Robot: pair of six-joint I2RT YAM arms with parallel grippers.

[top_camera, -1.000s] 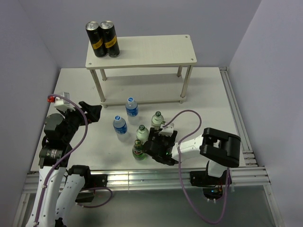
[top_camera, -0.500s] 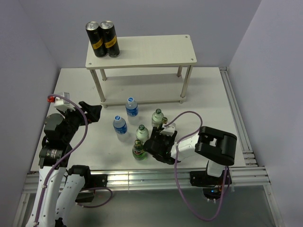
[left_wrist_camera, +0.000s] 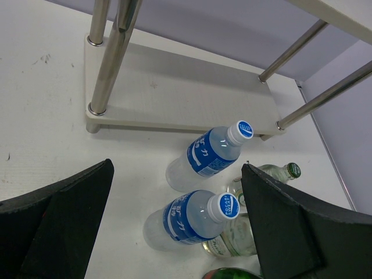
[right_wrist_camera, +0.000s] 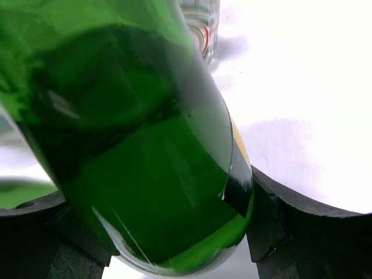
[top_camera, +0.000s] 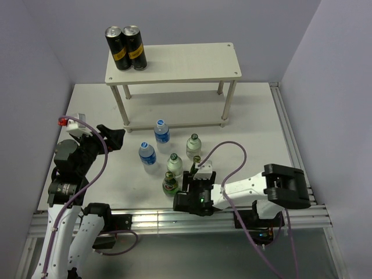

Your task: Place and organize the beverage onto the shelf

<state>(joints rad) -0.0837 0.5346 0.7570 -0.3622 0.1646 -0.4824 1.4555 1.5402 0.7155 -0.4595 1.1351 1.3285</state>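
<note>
The cream-white shelf (top_camera: pixel 186 61) stands at the back, with two black cans (top_camera: pixel 125 47) on the left of its top board. Its lower board (left_wrist_camera: pixel 174 96) shows in the left wrist view. Two blue-capped plastic bottles (top_camera: pixel 162 131) (top_camera: pixel 147 153), two clear glass bottles (top_camera: pixel 193 145) (top_camera: pixel 173 163) and a green bottle (top_camera: pixel 169 185) stand on the table. My right gripper (top_camera: pixel 190 196) is shut on another green bottle (right_wrist_camera: pixel 133 145) near the front edge; its cap (top_camera: pixel 196 158) points away. My left gripper (top_camera: pixel 113 138) is open and empty, left of the bottles (left_wrist_camera: pixel 195 218).
The white table (top_camera: pixel 256 128) is bounded by grey walls on the left, back and right. An aluminium rail (top_camera: pixel 151 218) runs along the near edge. The right arm's cable (top_camera: pixel 229 152) loops above the table.
My right gripper has moved toward the near edge and a little left, carrying the green bottle, and the arm has stretched out low. The left arm has not moved.
</note>
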